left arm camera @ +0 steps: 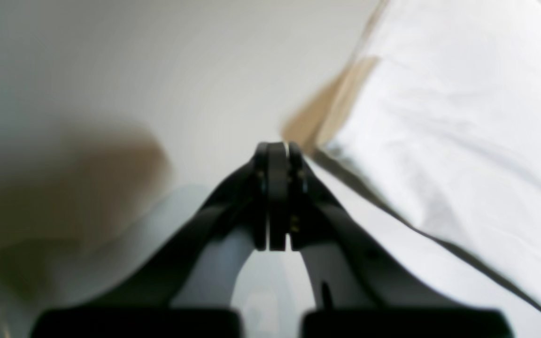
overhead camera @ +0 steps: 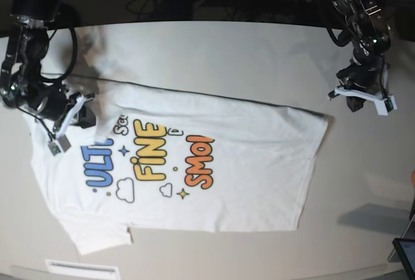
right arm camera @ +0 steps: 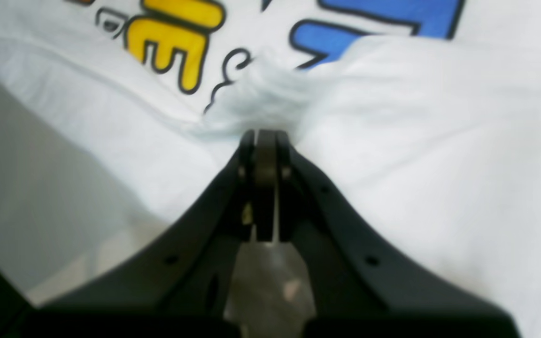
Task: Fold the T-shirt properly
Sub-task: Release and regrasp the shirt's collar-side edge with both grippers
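On the pale surface (overhead camera: 214, 40) the T-shirt (overhead camera: 246, 170) lies spread out print side up, collar end toward the left of the base view and hem toward its right, with one long edge already doubled over the print. The right hand (right arm camera: 265, 136) has its jaws pressed together on a bunched ridge of white cloth near the blue and yellow letters. The left hand (left arm camera: 277, 149) hovers well above the table, off the hem corner, with jaws together and no cloth between them. The step in hand looks like gripping the far long edge at both ends. Next, both hands would need to open their jaws.
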